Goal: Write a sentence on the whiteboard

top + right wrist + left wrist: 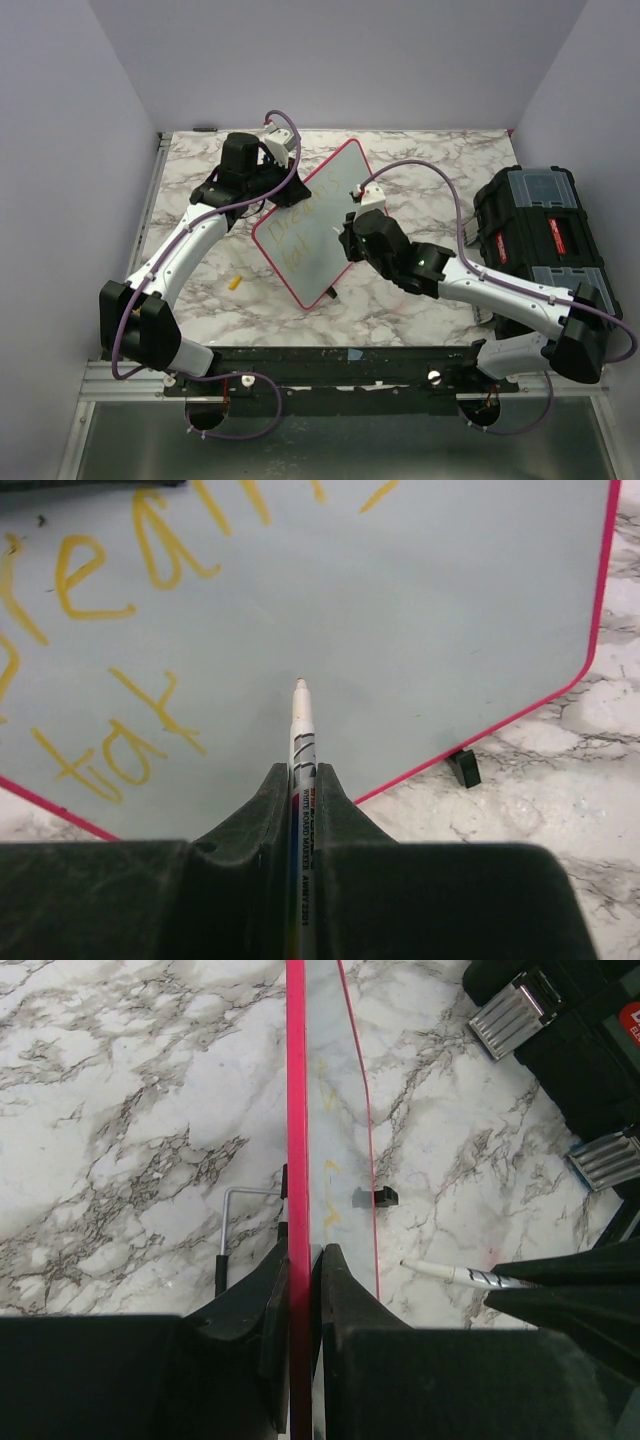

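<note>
The whiteboard point(312, 222), white with a red-pink rim, stands tilted on the marble table. My left gripper point(268, 172) is shut on its upper left edge; in the left wrist view the pink rim point(297, 1120) runs between the fingers point(340, 1290). The sentence point(300, 230) is yellow lettering, "Dreams" over "tat", also in the right wrist view point(110, 570). My right gripper point(345, 240) is shut on a white marker point(302, 735), its tip pointing at the board's blank face right of "tat". The marker also shows in the left wrist view point(455, 1275).
A black toolbox point(540, 240) with red labels sits at the right. A small yellow cap point(236, 283) lies on the table left of the board. A black clip point(463, 767) props the board's lower edge. A wire stand point(235, 1220) is behind the board.
</note>
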`<action>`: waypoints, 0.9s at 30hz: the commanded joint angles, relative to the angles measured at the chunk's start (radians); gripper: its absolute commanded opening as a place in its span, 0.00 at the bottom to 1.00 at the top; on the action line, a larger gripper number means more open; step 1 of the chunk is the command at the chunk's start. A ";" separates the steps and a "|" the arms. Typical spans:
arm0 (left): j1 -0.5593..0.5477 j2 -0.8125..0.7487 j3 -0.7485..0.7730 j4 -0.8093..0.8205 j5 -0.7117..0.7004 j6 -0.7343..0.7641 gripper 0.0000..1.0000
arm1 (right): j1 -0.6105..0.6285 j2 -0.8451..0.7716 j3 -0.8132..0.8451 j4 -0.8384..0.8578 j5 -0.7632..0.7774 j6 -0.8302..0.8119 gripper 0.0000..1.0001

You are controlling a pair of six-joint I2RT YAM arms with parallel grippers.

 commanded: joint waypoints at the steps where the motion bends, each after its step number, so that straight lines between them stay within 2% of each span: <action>1: -0.024 0.016 -0.038 -0.047 -0.042 0.124 0.00 | -0.045 -0.011 -0.007 0.027 -0.032 -0.032 0.01; 9: -0.024 0.015 -0.038 -0.046 -0.042 0.124 0.00 | -0.106 0.023 0.034 0.060 -0.086 -0.061 0.01; 27: -0.024 0.018 -0.039 -0.046 -0.041 0.124 0.00 | -0.116 0.051 0.075 0.107 -0.127 -0.086 0.01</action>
